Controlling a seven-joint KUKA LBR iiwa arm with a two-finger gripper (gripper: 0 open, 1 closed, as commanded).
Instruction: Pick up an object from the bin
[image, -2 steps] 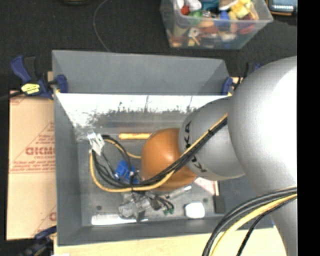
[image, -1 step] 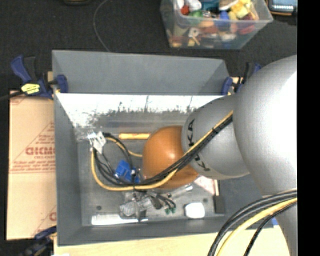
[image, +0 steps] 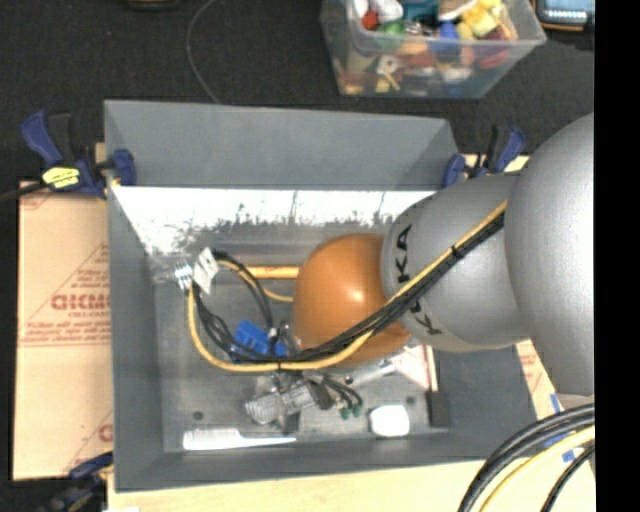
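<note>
Arm (image: 470, 270): big, grey, low in the bin (image: 135, 350) to get close.
Hand (image: 285, 398): near the long white stick (image: 235, 437); cannot tell if it is open or holding anything.

My arm (image: 480, 280) reaches in over the right edge of the bin (image: 270, 150), its grey last link sloping down toward the middle of the floor. The orange cover (image: 335, 290) on the wrist sits over the centre. 1 yellow cable (image: 450, 255) runs along the link, crosses the cover's lower side and loops toward the left wall beside black cables (image: 250, 285). The gripper (image: 285, 395) hangs below the cover, near the front wall.
</note>
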